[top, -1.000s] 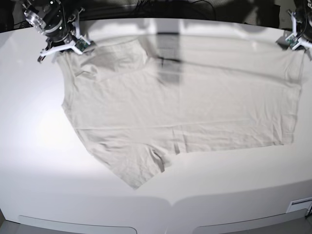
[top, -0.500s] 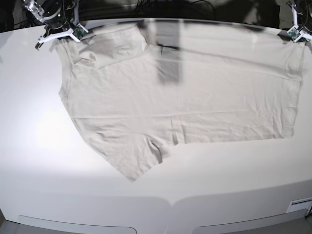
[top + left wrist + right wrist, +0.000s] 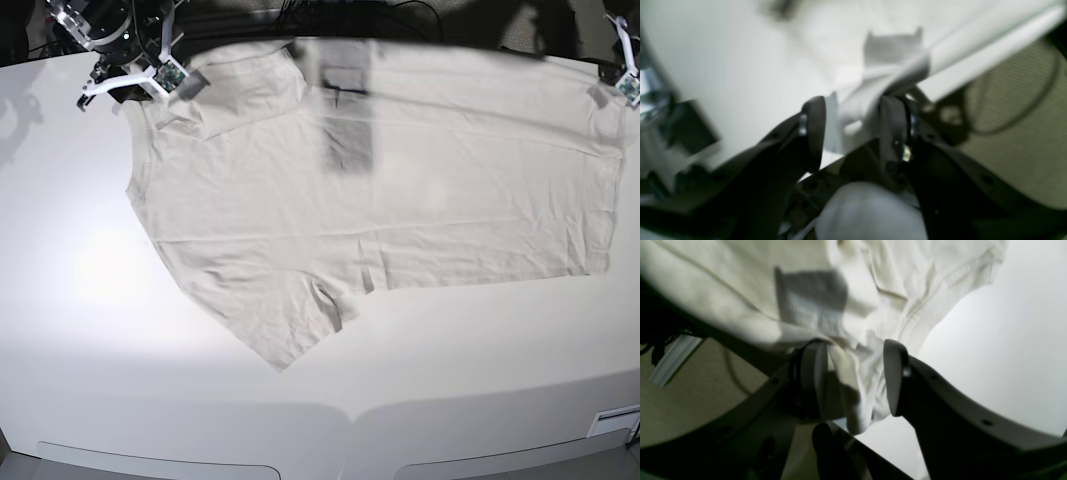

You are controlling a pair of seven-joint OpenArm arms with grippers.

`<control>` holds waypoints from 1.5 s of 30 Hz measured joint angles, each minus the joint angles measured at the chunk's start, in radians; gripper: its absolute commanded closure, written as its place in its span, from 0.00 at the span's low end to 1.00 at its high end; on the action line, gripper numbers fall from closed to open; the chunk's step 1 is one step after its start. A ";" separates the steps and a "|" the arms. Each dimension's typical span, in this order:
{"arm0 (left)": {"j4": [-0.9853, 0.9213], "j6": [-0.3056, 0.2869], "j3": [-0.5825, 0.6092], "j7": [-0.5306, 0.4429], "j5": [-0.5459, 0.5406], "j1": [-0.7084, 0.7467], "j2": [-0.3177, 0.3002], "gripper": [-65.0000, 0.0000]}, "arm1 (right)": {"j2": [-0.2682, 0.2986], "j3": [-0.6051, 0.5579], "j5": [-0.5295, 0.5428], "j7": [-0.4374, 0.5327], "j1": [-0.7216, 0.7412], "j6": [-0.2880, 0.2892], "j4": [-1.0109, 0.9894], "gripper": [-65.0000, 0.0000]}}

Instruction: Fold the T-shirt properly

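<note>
White counter (image 3: 90,340) carries the large pale beige thin-fabric T-shirt (image 3: 370,200) spread nearly flat across its far half, far sleeve folded over on top, far side of the body already folded toward the near side; left gripper (image 3: 851,133) and right gripper (image 3: 853,376) fingers stand apart, far-edge cloth loose between them.

No text, brand, number or sign can be read anywhere. A small dark mark sits at the armpit of the T-shirt's folded-over far side, seen in the base view, but it is too small and blurred to make out any letters.
</note>
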 measured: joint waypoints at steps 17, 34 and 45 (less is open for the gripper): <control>-0.134 -0.059 -0.235 -0.011 -0.708 -0.179 -0.076 0.60 | -0.008 0.130 0.303 0.051 0.140 -0.008 0.042 0.58; -0.848 -0.036 0.213 0.141 -0.863 -0.939 -0.074 0.60 | -0.074 0.130 0.329 0.052 0.203 0.012 -0.025 0.58; -1.329 -0.037 0.411 -0.132 -0.515 -1.250 -0.019 0.63 | -0.074 0.130 0.315 0.037 0.203 0.012 -0.025 0.58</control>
